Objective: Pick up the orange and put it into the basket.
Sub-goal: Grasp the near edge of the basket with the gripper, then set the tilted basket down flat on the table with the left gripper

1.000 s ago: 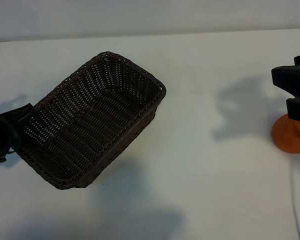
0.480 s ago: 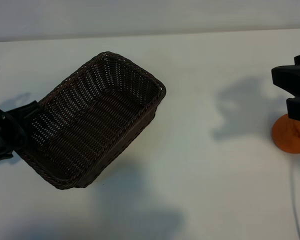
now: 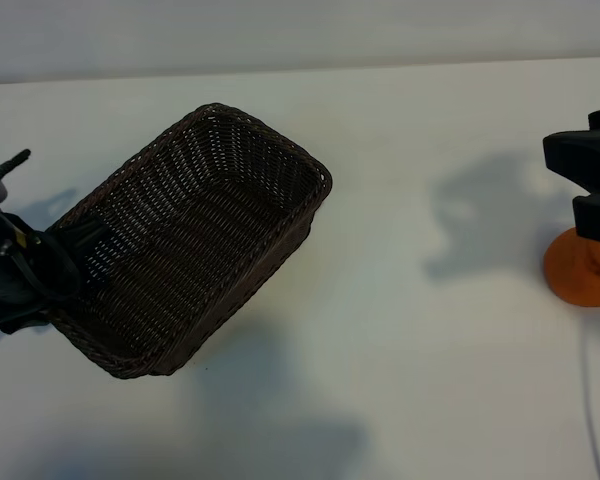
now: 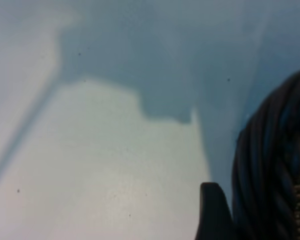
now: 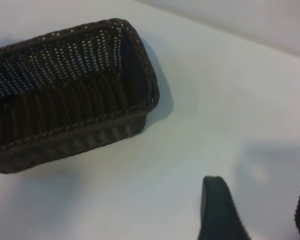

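The dark brown wicker basket (image 3: 195,250) lies at an angle, left of the table's middle. My left gripper (image 3: 65,270) is at its short left end, open, with one black finger reaching over the braided rim. In the left wrist view one of its fingers (image 4: 215,215) stands right beside the woven rim (image 4: 272,165). The orange (image 3: 578,270) sits at the far right edge, partly hidden behind my right gripper (image 3: 592,185). The right gripper (image 5: 260,210) is open, with only bare table between its fingers. The right wrist view also shows the basket (image 5: 65,105) farther off.
White table (image 3: 420,350) spreads between the basket and the orange. Soft shadows fall below the basket and left of the right gripper. A pale wall runs along the table's far edge.
My left arm has slid right, up to the basket's left end, and its finger now overlaps the rim. The basket, the orange and the right gripper have not moved.
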`<action>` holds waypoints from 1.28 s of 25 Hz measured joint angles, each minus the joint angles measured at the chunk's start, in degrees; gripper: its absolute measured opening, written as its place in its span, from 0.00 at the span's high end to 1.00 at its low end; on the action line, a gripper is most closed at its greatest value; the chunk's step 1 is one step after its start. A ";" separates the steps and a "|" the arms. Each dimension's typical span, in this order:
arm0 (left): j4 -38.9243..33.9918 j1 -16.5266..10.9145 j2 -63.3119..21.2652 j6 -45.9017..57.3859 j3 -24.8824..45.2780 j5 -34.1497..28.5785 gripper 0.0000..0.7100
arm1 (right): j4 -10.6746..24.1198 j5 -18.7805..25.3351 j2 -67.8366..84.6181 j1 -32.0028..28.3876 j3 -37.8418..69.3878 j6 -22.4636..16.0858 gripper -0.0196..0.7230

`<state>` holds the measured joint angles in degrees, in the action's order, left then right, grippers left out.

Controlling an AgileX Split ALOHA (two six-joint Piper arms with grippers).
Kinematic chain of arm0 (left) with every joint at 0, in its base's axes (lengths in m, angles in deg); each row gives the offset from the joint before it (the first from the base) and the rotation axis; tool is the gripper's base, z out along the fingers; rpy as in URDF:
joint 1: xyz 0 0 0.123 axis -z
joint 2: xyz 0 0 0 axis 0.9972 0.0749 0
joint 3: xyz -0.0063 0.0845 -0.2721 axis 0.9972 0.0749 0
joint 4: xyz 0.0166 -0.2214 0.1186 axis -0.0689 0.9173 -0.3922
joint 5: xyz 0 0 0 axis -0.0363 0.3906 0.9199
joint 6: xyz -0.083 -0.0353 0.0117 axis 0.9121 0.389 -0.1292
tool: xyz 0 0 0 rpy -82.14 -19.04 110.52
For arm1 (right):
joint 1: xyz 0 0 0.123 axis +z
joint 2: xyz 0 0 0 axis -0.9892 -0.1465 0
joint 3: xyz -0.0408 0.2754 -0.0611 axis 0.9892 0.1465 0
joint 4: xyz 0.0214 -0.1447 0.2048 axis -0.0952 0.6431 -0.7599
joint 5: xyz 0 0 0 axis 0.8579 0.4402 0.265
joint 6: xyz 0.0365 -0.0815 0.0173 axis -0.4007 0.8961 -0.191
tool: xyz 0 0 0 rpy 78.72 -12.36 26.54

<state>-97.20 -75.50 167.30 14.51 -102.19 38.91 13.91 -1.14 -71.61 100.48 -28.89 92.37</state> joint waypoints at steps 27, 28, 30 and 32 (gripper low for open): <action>11.04 -0.41 4.91 -15.38 -3.54 -0.27 0.76 | 0.00 -0.37 0.00 0.00 0.00 0.00 0.46; 10.57 -0.41 4.07 -15.72 -4.29 -1.89 0.76 | 0.00 -0.37 0.00 0.00 0.00 0.00 0.46; 9.99 -0.41 2.36 -17.06 -6.36 -5.82 0.77 | 0.00 -0.37 0.00 0.00 0.00 0.00 0.46; 8.93 -0.41 0.94 -19.61 -8.60 -9.64 0.77 | 0.00 -0.37 0.00 0.00 0.00 0.00 0.46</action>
<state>-88.27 -75.91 168.24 -5.10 -110.79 29.28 13.91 -1.51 -71.61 100.48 -28.89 92.37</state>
